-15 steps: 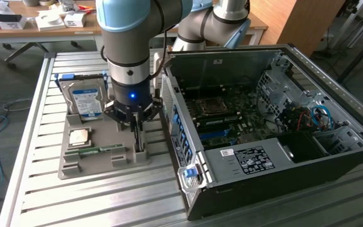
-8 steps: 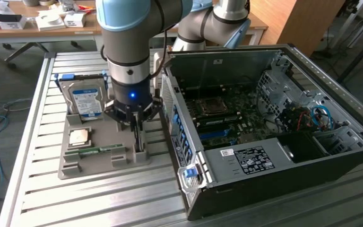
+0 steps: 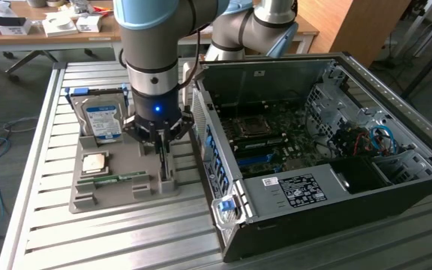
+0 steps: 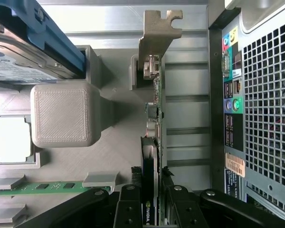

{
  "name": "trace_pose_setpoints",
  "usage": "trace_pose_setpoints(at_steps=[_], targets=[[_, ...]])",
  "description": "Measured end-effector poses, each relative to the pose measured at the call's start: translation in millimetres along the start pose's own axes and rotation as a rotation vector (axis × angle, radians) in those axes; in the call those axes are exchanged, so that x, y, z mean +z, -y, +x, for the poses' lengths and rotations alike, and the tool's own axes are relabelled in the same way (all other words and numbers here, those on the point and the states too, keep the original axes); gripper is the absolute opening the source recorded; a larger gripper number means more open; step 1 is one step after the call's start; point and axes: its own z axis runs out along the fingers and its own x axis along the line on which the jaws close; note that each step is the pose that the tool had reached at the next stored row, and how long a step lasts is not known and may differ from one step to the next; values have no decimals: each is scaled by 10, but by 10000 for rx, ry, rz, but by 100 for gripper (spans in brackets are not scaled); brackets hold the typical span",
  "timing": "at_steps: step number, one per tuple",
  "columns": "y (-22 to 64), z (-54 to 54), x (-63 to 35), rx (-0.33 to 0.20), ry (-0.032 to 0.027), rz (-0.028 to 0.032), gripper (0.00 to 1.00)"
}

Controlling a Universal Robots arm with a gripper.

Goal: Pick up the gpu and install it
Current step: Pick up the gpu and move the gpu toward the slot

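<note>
Gripper (image 4: 151, 211) is reaching down onto the gpu (image 4: 151, 156) standing on edge at the gray holder tray's (image 3: 111, 198) edge beside the PC case (image 3: 276, 239), jaws seemingly clamping it.

jaws: astride gpu (image 3: 163, 169) top edge | gpu: upright in grey holder (image 3: 115, 199) | PC case (image 3: 269, 79): open, beside holder

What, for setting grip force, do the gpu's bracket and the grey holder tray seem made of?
gpu bracket: bare stamped metal, likely steel, with a pale matte sheen. Holder tray: probably 3D-printed grey plastic, judging by its fine layered line texture.
</note>
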Motion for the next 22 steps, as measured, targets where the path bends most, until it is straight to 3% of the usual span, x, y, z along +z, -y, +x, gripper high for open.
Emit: trace_pose_setpoints(at_steps=[22], targets=[[-13,-7,-276,-1,0,0,27]])
